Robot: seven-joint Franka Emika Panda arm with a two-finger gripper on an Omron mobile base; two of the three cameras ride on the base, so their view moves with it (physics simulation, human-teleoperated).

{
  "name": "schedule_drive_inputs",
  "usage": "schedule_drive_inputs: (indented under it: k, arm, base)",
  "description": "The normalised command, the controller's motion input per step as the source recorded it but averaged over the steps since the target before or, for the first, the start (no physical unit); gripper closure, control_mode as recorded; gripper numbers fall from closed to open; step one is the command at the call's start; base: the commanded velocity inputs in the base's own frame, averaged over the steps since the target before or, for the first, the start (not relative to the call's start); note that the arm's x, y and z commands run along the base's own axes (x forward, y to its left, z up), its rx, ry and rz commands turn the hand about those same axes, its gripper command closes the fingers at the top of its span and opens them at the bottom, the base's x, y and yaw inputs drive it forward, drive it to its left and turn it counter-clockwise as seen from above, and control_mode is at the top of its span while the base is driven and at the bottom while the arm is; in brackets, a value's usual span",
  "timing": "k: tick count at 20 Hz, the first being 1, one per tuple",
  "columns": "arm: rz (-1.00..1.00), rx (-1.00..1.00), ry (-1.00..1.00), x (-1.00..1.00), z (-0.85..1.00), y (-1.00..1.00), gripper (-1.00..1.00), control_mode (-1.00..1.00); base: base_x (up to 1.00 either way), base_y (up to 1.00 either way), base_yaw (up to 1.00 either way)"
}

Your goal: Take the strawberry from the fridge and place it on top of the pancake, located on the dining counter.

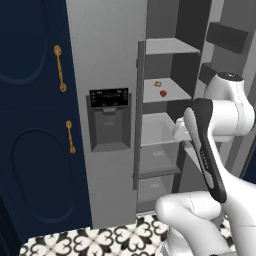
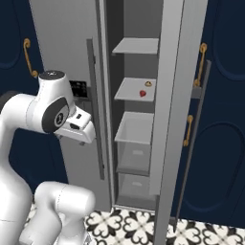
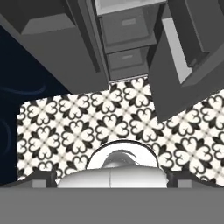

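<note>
Strawberry (image 1: pixel 163 93): on fridge (image 1: pixel 107 75) mid shelf (image 1: pixel 172 91), by small tan item (image 1: pixel 158 84). Gripper (image 3: pixel 112 181): spread, empty, aimed at floor, well apart. Risk: tiny berry, may roll off w/ nudge; arm could clip door.

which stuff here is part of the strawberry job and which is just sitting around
Belongs to the job:
- tiny red strawberry on a grey fridge shelf
- tall grey fridge, right door open
- open two-finger gripper, pointed down at the floor

Just lying about:
- small tan item beside the strawberry
- navy cabinets with brass handles
- black-and-white patterned floor tiles
</note>
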Motion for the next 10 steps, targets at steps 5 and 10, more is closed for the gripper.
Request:
schedule_drive_inputs:
  k: [5, 10]
  arm:
    - [0.0, 0.0, 0.0, 0.0, 0.0, 0.0, -1.0, 1.0]
    - [0.0, 0.0, 0.0, 0.0, 0.0, 0.0, -1.0, 1.0]
  base:
    - [0.95, 0.02, 0.0]
    - [0.54, 0.0, 0.06]
